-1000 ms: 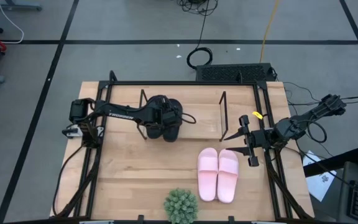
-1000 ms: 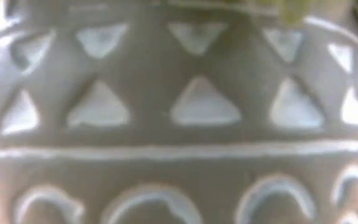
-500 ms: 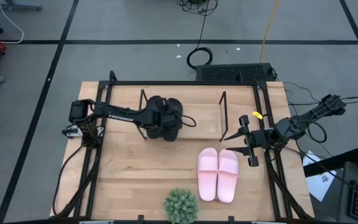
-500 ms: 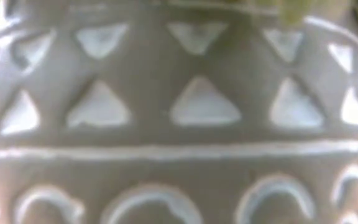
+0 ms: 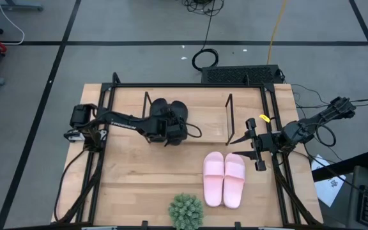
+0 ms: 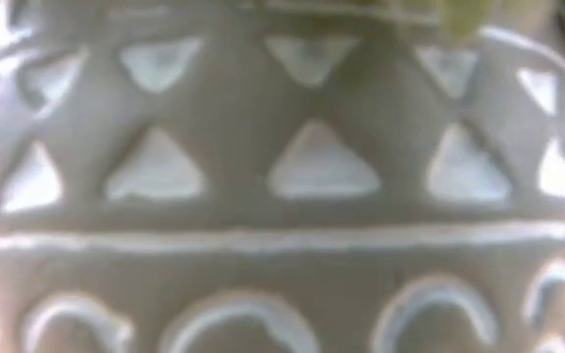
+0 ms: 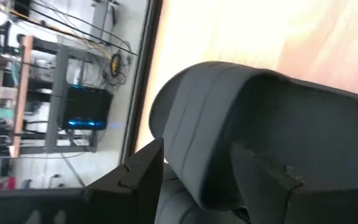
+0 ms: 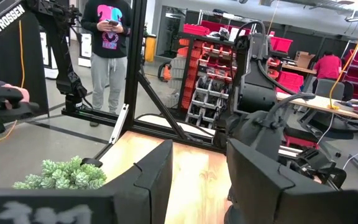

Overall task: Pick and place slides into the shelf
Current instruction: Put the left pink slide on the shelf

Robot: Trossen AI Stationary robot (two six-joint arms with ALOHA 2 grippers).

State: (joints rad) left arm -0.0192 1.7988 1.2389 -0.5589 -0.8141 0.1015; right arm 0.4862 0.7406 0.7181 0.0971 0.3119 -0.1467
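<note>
The black pair of slides point(image 5: 170, 115) lies side by side on the shelf's board point(image 5: 203, 121), at its left end, next to the left wire end frame point(image 5: 147, 105). My left gripper point(image 5: 163, 131) reaches in from the left over them. In the left wrist view its open fingers point(image 7: 140, 171) stand on either side of a black slide's strap point(image 7: 194, 118). The pink pair point(image 5: 223, 179) lies sole down on the table, in front of the shelf's right end. My right gripper point(image 5: 243, 148) waits open at the right rail, by the right end frame point(image 5: 229, 118). My left gripper comes slanting down from the table's left, and the black slide's strap point(image 7: 188, 165) fills the gap between its fingers. Whether the fingers touch the strap, I cannot tell. The slide lies on the shelf's board.
A potted plant point(image 5: 185, 211) stands at the table's near edge, and its patterned pot point(image 6: 282, 176) fills the whole low view. Black rails point(image 5: 101, 166) run along both table sides. Bare wood lies left of the pink pair. A person point(image 8: 107, 37) stands beyond the table.
My left gripper has moved a little toward the table's near edge, still over the black pair. The black slides have stayed where they were.
</note>
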